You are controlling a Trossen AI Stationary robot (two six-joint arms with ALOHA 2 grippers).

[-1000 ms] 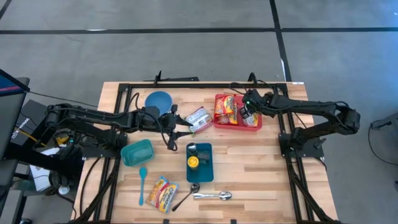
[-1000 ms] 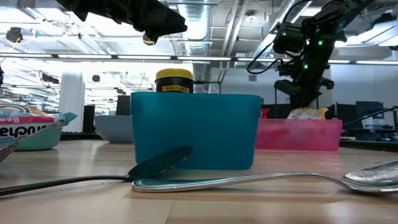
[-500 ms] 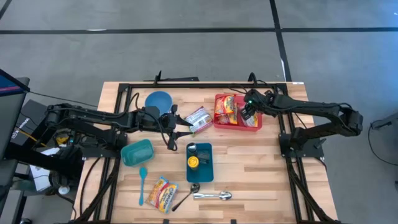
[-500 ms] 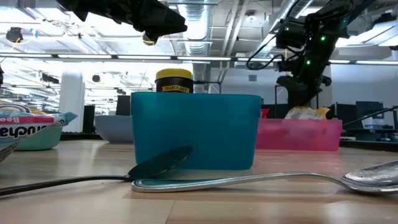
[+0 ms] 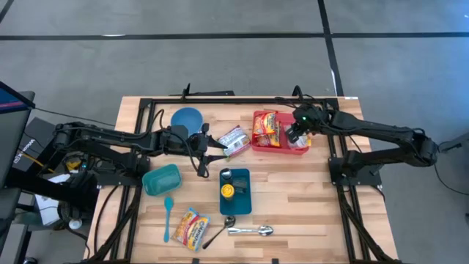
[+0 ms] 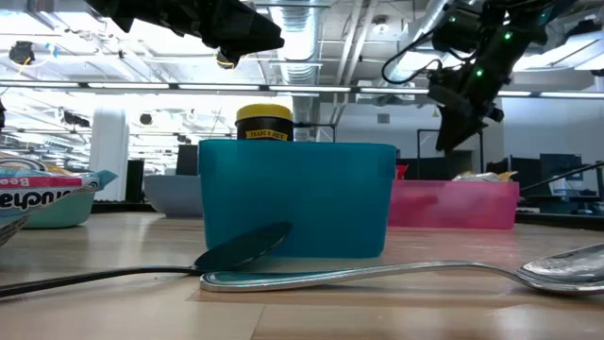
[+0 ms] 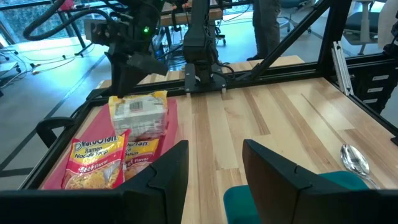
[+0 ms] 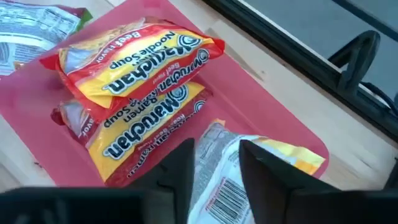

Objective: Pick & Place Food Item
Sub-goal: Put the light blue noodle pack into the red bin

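Note:
A red tray at the table's far right holds two red-and-yellow ramen packets and a silver-and-yellow packet with a barcode, which sits tilted in the tray. My right gripper is partly open and hangs above that packet, touching nothing; it also shows in the low view above the tray. My left gripper is partly open and empty, raised over the table's middle, beside another silver packet that lies on the table.
A teal bin holding a yellow-lidded jar stands at the centre. A teal container, a blue bowl, a ramen packet, a teal spoon and two metal spoons lie on the near and left parts of the table.
My right gripper has risen from the red tray and drawn a little toward the table's right edge. The barcode packet has stayed in the tray and now sits lower behind its rim.

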